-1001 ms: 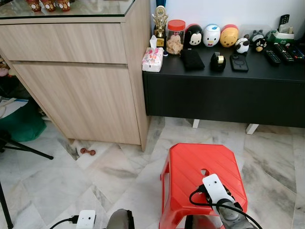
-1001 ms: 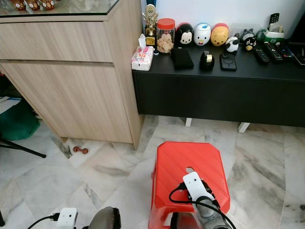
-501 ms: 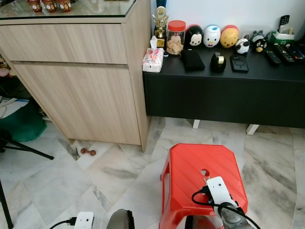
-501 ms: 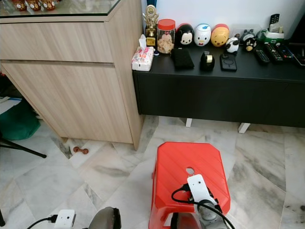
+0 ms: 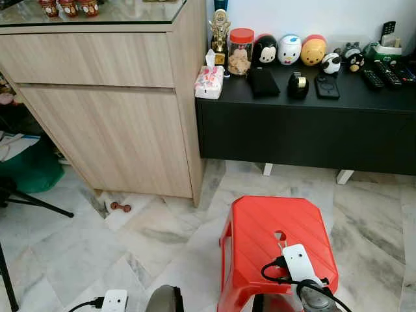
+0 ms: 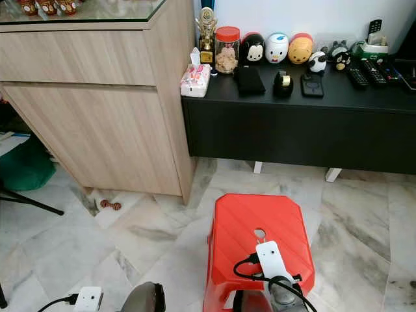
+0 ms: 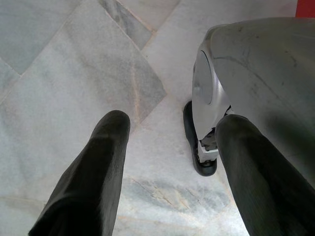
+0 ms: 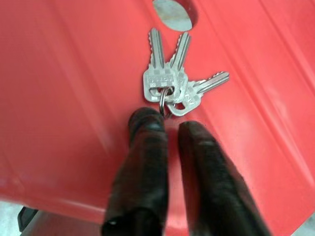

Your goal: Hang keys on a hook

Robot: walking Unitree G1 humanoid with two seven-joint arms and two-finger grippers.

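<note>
A bunch of three silver keys (image 8: 173,83) on one ring is seen lying flat on a red stool (image 6: 260,221), just beside the round hole (image 8: 172,12) in the middle of the seat. The right gripper (image 8: 168,125) is held low over the seat with its two black fingers nearly closed at the key ring, though whether the ring is pinched cannot be told. The left gripper (image 7: 170,125) is spread wide open above the marble floor (image 7: 74,64), with nothing held.
</note>
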